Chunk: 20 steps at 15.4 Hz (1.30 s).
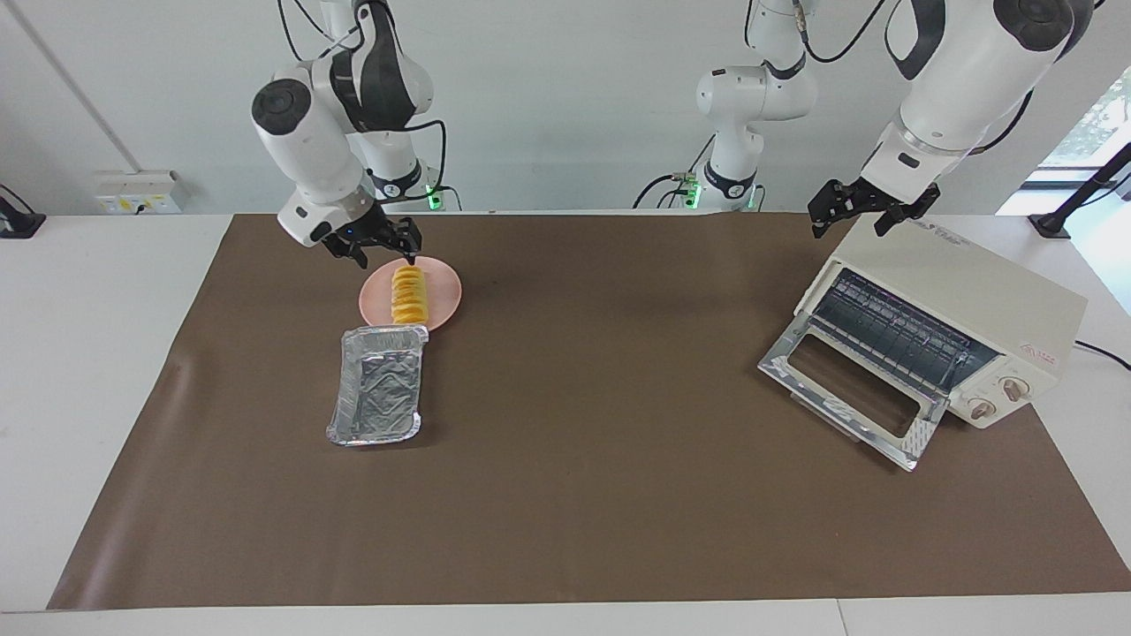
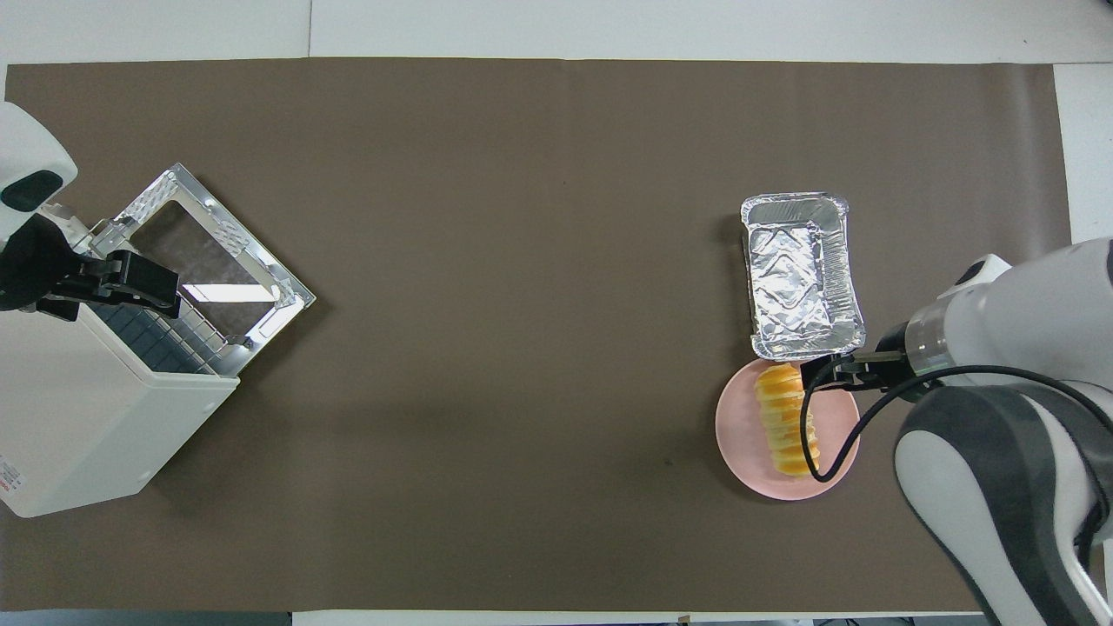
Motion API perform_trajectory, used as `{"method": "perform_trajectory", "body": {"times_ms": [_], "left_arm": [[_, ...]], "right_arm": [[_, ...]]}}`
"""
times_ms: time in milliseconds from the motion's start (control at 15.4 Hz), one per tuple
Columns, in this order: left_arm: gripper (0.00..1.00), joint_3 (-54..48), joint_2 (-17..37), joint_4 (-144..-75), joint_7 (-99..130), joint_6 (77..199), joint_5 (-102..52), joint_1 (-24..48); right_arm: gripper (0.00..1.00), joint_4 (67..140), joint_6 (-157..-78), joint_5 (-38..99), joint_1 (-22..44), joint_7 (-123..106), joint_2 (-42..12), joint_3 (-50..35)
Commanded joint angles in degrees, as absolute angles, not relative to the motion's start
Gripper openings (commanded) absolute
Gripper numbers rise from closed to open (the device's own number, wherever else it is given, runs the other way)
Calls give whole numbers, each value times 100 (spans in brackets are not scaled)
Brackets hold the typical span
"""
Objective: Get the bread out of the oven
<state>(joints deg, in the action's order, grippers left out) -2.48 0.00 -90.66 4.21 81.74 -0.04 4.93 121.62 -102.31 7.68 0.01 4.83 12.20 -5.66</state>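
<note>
The bread [image 1: 410,296], a ridged golden loaf, lies on a round pink plate [image 1: 446,287] near the right arm's end of the table; it also shows in the overhead view [image 2: 785,417] on the plate [image 2: 739,435]. My right gripper [image 1: 386,256] is open high over the plate's edge farthest from the robots, at the loaf's end, and holds nothing; it also shows in the overhead view [image 2: 817,372]. The cream-white oven [image 1: 972,300] stands at the left arm's end with its glass door [image 1: 848,397] dropped open and its rack bare. My left gripper [image 1: 853,221] hovers open over the oven's top.
A crinkled silver foil tray [image 1: 378,384] lies empty beside the plate, farther from the robots, touching its rim. A brown mat [image 1: 601,459] covers the table. The oven [image 2: 78,417] and its open door [image 2: 217,252] also show in the overhead view.
</note>
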Motion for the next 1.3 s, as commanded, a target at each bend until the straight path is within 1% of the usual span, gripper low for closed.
{"method": "perform_trajectory", "body": {"times_ms": [0,325,521,651,976,1106,1236], "left_arm": [[100,-237,-176,-9246,404,8288,-62,475],[100,-237,-167,-9246,404,8288,-62,483],[100,-237,-167,-9246,404,8288,-62,483],[100,-237,-167,-9246,404,8288,-62,483],[100,-237,-167,-9246,404,8288,-62,483],[100,-237,-176,-9246,404,8288,-62,475],[100,-237,-167,-9246,404,8297,-62,475]], "right_arm": [[100,11305,-9687,756,-377,387,1125,-589],[100,10495,-9475,703,-940,334,1064,-589],[100,9837,-8984,-41,-906,62,862,-615],[100,9608,-8938,-140,-896,53,721,-607],[100,9527,-8947,-123,-870,53,607,-615],[100,9755,-8895,-132,-888,61,703,-607],[100,9774,-8947,-132,-932,62,703,-606]]}}
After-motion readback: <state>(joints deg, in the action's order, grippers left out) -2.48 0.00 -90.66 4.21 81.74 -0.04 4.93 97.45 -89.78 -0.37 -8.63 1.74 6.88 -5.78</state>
